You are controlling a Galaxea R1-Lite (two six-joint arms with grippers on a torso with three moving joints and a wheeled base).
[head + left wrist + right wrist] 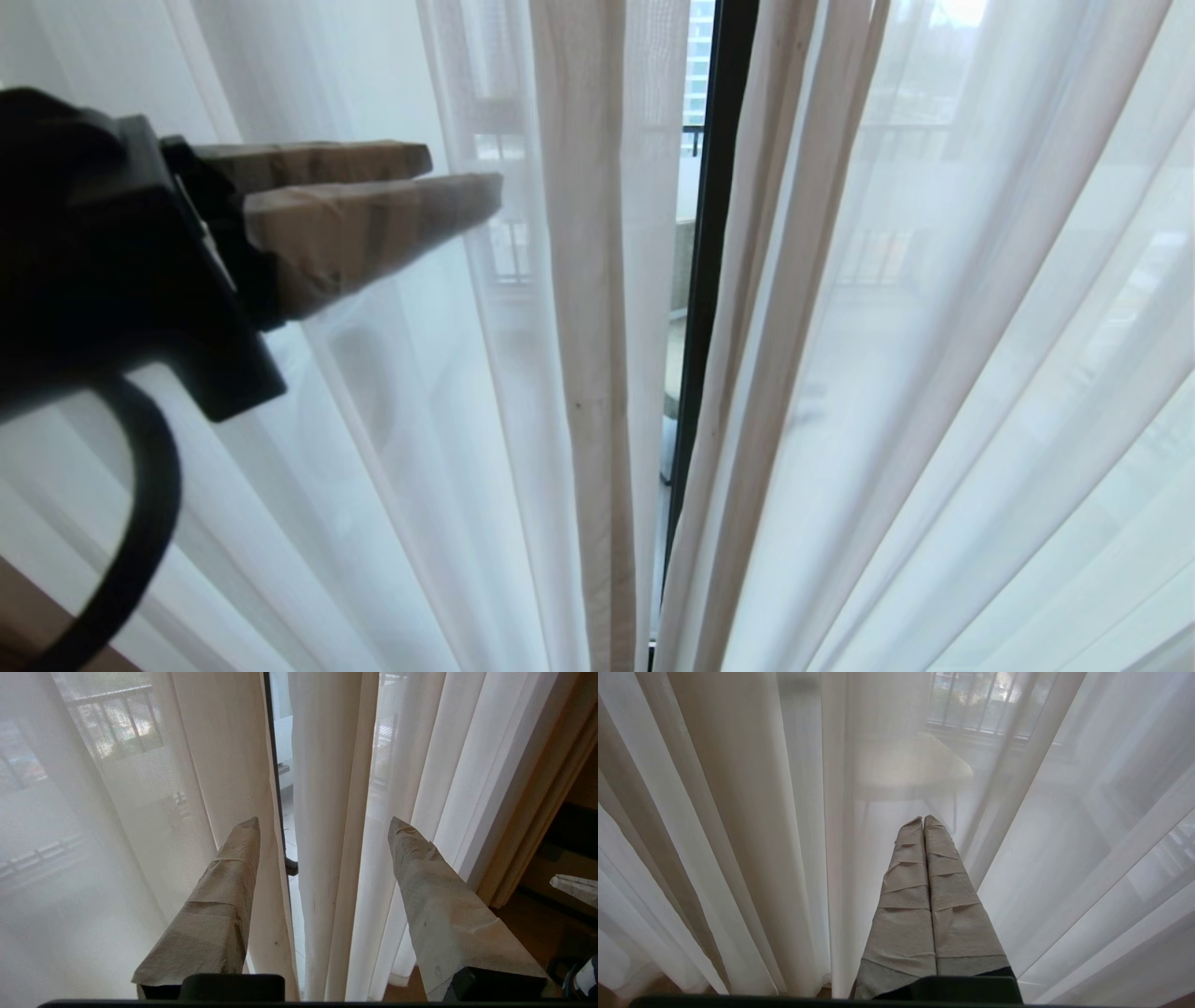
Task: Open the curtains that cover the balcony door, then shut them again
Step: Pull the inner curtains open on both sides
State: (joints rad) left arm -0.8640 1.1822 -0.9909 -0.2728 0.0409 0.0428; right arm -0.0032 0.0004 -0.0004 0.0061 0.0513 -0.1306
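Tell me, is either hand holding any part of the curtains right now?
No. The left hand is open with nothing pinched, its fingers either side of a curtain fold. The right hand is shut on nothing, short of the sheer fabric.

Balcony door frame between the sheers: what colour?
Black; the balcony door frame shows best in the head view.

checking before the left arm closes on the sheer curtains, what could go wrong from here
1. The left gripper is open with several folds of the sheer curtains between its fingers; it may pinch only one thin fold, which could slip out.
2. The black door frame shows in the gap just behind, so reaching too deep could strike it.
3. The right gripper is shut, near the fabric; dragged folds might snag it.
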